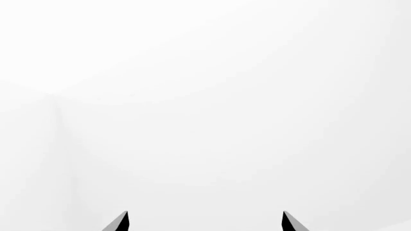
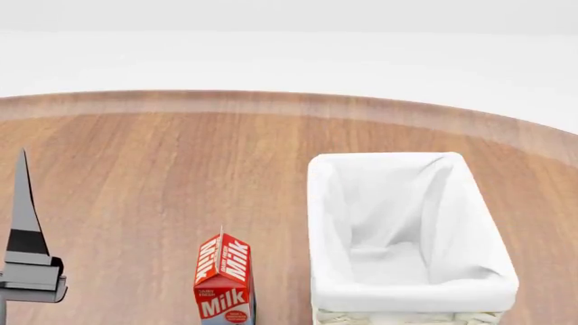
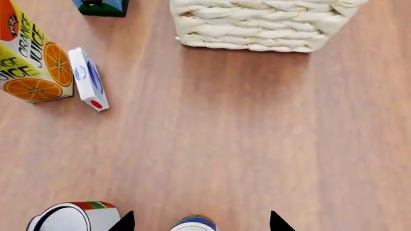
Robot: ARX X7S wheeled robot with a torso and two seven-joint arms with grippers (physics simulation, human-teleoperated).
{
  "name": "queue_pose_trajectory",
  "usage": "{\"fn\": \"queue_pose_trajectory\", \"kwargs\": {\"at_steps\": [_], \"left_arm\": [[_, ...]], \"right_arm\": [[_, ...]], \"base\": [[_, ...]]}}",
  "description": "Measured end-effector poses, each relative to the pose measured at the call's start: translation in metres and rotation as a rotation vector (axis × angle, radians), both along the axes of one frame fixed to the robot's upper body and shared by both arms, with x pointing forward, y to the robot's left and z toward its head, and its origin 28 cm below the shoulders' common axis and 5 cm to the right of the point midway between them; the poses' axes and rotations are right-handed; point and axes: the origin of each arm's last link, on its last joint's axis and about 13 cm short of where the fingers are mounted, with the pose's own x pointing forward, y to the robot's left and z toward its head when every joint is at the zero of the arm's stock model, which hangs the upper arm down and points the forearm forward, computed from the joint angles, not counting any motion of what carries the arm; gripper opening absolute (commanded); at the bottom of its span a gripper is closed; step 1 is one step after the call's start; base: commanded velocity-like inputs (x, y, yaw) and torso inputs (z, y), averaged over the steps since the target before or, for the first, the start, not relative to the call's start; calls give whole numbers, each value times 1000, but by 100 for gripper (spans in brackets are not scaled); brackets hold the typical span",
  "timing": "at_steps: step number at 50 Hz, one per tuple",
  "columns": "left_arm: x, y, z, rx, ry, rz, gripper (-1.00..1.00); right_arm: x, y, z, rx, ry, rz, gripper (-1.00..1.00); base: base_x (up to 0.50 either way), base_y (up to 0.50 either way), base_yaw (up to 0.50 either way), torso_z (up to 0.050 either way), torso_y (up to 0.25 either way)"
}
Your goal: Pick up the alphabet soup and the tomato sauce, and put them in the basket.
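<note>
In the right wrist view the alphabet soup [image 3: 195,224], a blue can with a pale top, shows at the frame's edge between my right gripper's [image 3: 200,222] spread fingertips, touching neither. The tomato sauce [image 3: 69,216], a red-and-green can with a pale top, stands close beside it, just outside one fingertip [image 3: 124,222]. The basket's woven wall [image 3: 257,26] is farther ahead. In the head view the cream basket with white lining [image 2: 325,203] stands at the right, with nothing in it. My left gripper [image 1: 205,222] is open and empty, facing blank white, and it shows at the left of the head view [image 2: 27,257].
An orange juice carton [image 3: 32,57], a small white box [image 3: 88,79] and a blue-green box [image 3: 99,6] stand to one side of the basket. A red milk carton [image 2: 223,281] stands left of the basket. The wooden table's curved far edge [image 2: 271,101] runs across the back.
</note>
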Motion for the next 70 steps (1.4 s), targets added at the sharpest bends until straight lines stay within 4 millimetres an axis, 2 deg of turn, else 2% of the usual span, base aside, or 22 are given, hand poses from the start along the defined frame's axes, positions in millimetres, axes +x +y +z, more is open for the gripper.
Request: {"fn": "queue_pose_trajectory", "kwargs": {"at_steps": [42, 70], "left_arm": [[-1, 1, -3, -9, 1, 1, 100], [-1, 1, -4, -11, 4, 1, 100]], "right_arm": [[-9, 10, -22, 0, 28, 63, 100], [-6, 5, -39, -5, 51, 29, 100]], "base": [[0, 0, 0, 0, 0], [0, 0, 0, 0, 0]]}}
